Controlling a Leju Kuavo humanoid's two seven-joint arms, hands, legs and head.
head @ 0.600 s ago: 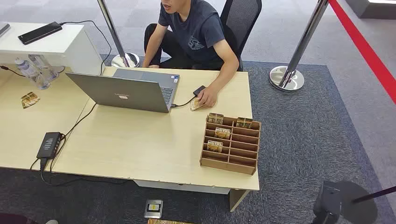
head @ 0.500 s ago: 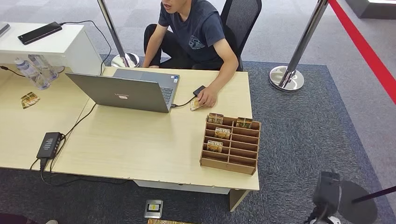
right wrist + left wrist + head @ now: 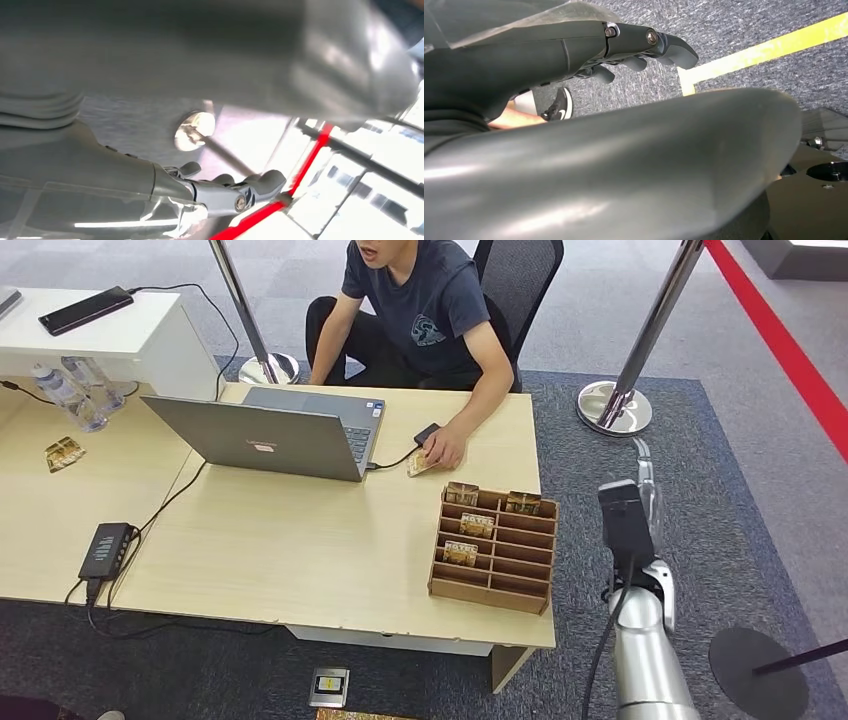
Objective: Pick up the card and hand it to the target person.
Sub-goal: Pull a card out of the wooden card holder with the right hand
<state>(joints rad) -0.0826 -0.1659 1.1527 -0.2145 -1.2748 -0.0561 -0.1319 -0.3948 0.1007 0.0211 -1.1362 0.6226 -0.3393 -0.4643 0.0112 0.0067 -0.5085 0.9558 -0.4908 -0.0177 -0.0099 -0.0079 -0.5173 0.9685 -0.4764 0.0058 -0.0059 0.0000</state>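
Several patterned cards stand in the slots of a wooden rack at the desk's right end. The seated person in a dark shirt rests a hand on another card lying just behind the rack. My right hand is raised over the carpet right of the desk, level with the rack and apart from it. In the right wrist view its fingers are loosely spread and hold nothing. My left hand hangs above the carpet, holding nothing.
An open laptop sits mid-desk with a cable running to a small black box. A black hub lies at the front left, and one more card and bottles lie on the left table. A chrome post stands behind my right hand.
My right arm has risen from the bottom right corner to beside the desk's right edge. The person's hand stays on the card.
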